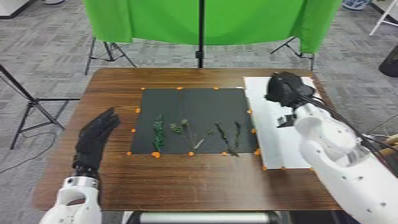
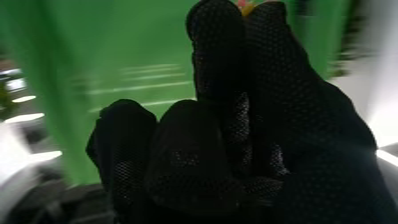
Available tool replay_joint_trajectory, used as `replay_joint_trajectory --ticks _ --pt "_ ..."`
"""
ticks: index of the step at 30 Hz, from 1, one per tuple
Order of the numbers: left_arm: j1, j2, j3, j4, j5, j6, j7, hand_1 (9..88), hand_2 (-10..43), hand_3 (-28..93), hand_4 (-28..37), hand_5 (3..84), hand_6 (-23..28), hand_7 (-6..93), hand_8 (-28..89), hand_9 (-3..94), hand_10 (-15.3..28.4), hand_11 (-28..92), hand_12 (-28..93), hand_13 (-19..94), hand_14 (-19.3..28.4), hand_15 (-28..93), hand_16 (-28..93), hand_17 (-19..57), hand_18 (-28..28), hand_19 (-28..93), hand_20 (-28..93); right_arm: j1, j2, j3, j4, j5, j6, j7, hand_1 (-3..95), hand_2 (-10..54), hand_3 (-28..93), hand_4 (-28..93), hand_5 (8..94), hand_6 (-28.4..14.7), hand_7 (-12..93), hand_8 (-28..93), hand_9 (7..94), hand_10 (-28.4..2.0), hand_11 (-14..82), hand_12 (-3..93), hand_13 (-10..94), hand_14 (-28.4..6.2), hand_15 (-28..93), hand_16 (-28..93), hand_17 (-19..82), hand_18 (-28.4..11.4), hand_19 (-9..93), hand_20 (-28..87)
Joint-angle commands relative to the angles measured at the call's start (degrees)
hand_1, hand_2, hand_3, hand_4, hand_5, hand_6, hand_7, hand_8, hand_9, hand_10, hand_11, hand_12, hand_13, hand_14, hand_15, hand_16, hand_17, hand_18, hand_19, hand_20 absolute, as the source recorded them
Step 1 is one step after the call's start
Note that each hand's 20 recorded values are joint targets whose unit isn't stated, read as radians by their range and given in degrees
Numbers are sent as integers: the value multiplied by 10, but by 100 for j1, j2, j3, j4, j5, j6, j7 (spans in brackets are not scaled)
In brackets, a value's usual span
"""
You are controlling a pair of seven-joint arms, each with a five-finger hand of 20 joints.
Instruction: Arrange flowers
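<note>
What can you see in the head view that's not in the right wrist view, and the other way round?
Head view: the brown wooden table, dark rectangular mat, green leafy stems and black-gloved left robot hand.
Right wrist view: a tiny pink-and-yellow patch, too little to name.
Both: the black-gloved right robot hand and hanging green cloth.

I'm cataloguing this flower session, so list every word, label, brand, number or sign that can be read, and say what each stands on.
There are none to quote: no text can be read on the table, dark mat, white sheet or green cloth.
Dark specks on the white right arm: too small to make out.
</note>
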Motion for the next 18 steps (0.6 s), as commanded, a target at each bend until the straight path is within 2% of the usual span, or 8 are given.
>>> replay_joint_trajectory --ticks 1,5,8,9,10,11,17,18 --pt "331 -5 -250 -66 -298 475 171 180 -33 672 -237 436 27 75 -55 429 111 97 148 321 136 87 32 39 101 9 171 1742 -1191 -1817 39 301 -537 -762 654 -95 500 -168 824 19 213 112 936 -88 153 393 925 -4 681 350 701 -107 932 686" --pt "228 19 -75 -38 -549 825 308 131 100 670 -282 436 35 63 -59 433 113 95 143 321 132 89 22 42 94 11 165 2006 -1997 -2345 449 6 -716 -1207 653 -95 504 -171 823 19 213 113 937 -84 148 397 923 -3 680 350 700 -106 932 686" --pt "69 72 90 23 -634 987 363 129 143 650 -283 419 42 51 -62 433 114 88 135 312 124 84 14 48 87 12 162 2015 -2397 -2576 748 -299 -839 -1421 652 -95 507 -174 821 20 214 114 937 -82 149 399 922 -3 681 351 700 -106 932 686" --pt "46 75 101 33 -619 945 349 130 153 643 -283 414 43 50 -62 432 113 86 133 312 124 83 13 49 85 12 161 2022 -2476 -2667 827 -316 -886 -1391 652 -95 507 -174 821 20 214 113 937 -82 150 400 922 -3 681 351 699 -106 932 687" --pt "-71 69 127 120 -598 892 305 132 165 636 -283 408 44 48 -62 428 114 83 130 307 122 81 10 51 83 13 161 2022 -2635 -2662 1030 -392 -913 -1473 652 -95 508 -175 821 21 214 113 937 -81 151 401 922 -3 681 351 698 -106 932 687" --pt "26 78 142 39 -594 915 355 132 171 633 -283 404 45 47 -63 423 114 79 127 304 119 79 8 52 82 13 160 1958 -2692 -2705 1035 -470 -935 -1491 651 -95 508 -176 820 21 214 113 937 -81 153 402 922 -3 681 350 697 -106 932 687" --pt "79 122 187 -32 -562 834 341 130 163 641 -283 401 49 47 -62 418 114 75 120 300 117 80 2 52 83 13 159 1848 -3347 -2665 1668 -1226 -945 -1826 641 -95 518 -183 815 25 215 110 937 -80 155 402 918 -6 680 351 691 -109 932 687" --pt "31 141 213 -9 -559 811 336 130 163 641 -283 401 48 48 -61 418 113 76 120 299 118 80 1 52 84 13 158 1847 -3441 -2639 1763 -1357 -954 -1861 640 -95 521 -183 814 27 215 109 937 -80 156 402 918 -6 680 350 691 -110 932 687"
